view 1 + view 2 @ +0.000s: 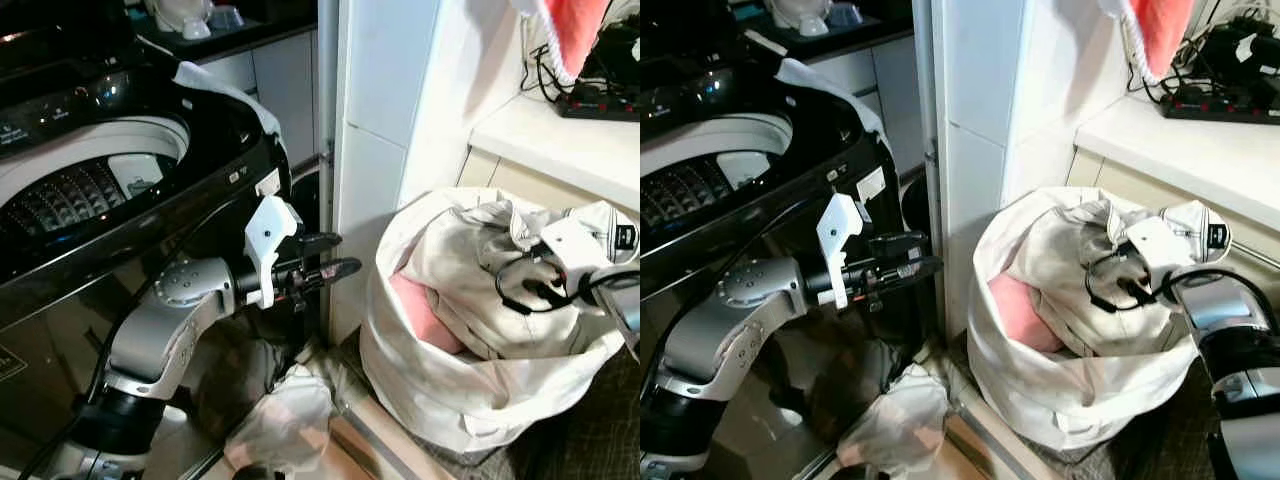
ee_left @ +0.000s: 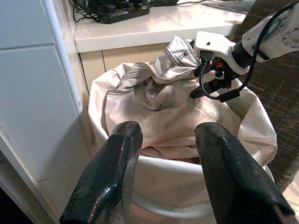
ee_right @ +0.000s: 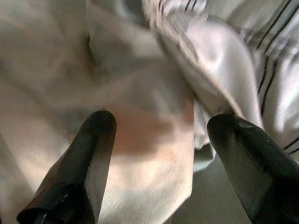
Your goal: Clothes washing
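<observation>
Right gripper (image 1: pixel 540 292) down in the laundry bag (image 1: pixel 450 390), fingers spread wide over the beige garment (image 3: pixel 140 135) just beneath them, probably lining up a grab. Left gripper (image 1: pixel 335 255) parked open and empty beside the washing machine (image 1: pixel 100 180), drum waiting.

L arm (image 1: pixel 165 320): elbow bent, forearm raised, reaching fwd | L gripper (image 1: pixel 330 255): fingers apart, holding nothing, pointing to robot's right | R arm (image 1: pixel 1225 320): bent inward | R gripper (image 3: pixel 159 154): fingers spread wide, tips down, nothing pinched
</observation>
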Available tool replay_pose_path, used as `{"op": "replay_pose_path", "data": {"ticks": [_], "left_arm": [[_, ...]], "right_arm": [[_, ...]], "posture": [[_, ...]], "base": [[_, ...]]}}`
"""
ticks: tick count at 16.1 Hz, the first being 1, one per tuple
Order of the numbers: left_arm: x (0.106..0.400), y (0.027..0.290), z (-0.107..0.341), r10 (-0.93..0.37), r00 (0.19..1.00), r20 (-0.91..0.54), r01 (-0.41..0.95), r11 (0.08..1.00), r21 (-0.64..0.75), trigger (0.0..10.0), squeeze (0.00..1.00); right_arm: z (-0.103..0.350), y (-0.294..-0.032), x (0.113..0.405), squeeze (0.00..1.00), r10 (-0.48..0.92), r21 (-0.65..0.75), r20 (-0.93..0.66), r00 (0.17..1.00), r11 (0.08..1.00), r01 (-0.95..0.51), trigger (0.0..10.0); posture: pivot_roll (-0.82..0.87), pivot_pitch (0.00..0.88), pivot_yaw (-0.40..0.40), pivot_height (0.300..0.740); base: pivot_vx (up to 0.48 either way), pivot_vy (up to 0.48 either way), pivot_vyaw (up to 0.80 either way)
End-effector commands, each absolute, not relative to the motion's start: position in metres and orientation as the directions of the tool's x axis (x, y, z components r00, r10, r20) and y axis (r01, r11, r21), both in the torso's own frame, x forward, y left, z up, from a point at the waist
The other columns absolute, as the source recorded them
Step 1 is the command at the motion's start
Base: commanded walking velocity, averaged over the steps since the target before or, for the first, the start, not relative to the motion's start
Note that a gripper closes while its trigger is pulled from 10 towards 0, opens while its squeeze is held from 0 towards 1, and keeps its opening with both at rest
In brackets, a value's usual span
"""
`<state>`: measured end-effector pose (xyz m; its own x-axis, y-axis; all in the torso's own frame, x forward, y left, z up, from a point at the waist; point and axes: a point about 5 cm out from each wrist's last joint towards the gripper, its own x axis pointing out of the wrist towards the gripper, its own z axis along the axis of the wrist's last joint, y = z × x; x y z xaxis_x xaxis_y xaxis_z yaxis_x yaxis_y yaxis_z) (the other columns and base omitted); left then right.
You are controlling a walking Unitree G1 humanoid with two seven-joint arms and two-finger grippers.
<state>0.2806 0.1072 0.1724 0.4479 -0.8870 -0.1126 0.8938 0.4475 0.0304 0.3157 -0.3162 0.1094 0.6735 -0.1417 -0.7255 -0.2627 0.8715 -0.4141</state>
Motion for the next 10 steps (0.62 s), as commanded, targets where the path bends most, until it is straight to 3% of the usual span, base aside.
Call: {"op": "replay_pose_path", "data": {"ticks": [1,4,5,6,10], "left_arm": [[0.278,0.106,0.174,-0.899,0.42,-0.127,0.907,0.42,0.027,10.0,0.0],[0.269,0.104,0.177,-0.937,0.323,-0.135,0.946,0.325,0.006,10.0,0.0],[0.267,0.103,0.178,-0.944,0.302,-0.129,0.953,0.304,0.007,10.0,0.0],[0.263,0.101,0.179,-0.956,0.272,-0.105,0.962,0.274,-0.004,10.0,0.0],[0.262,0.098,0.181,-0.963,0.252,-0.101,0.968,0.253,0.003,10.0,0.0]], "right_arm": [[0.103,-0.317,0.314,0.0,-0.145,-0.419,-0.756,0.638,0.857,-0.301,10.0],[0.089,-0.316,0.309,0.0,-0.108,-0.353,-0.792,0.601,0.885,-0.305,10.0],[0.088,-0.316,0.309,0.0,-0.103,-0.342,-0.793,0.601,0.891,-0.299,8.2],[0.085,-0.316,0.307,0.0,-0.097,-0.341,-0.796,0.597,0.888,-0.31,0.0],[0.081,-0.316,0.307,0.0,-0.076,-0.324,-0.798,0.598,0.89,-0.321,0.0]], "posture": [[0.01,0.0,0.043,0.74],[0.02,0.0,0.037,0.74],[0.02,0.0,0.035,0.74],[0.02,0.0,0.033,0.74],[0.03,0.0,0.031,0.74]], "base": [[0.0,0.0,0.0],[0.0,0.0,0.0],[0.0,0.0,0.0],[0.0,0.0,0.0],[0.0,0.0,0.0]]}}
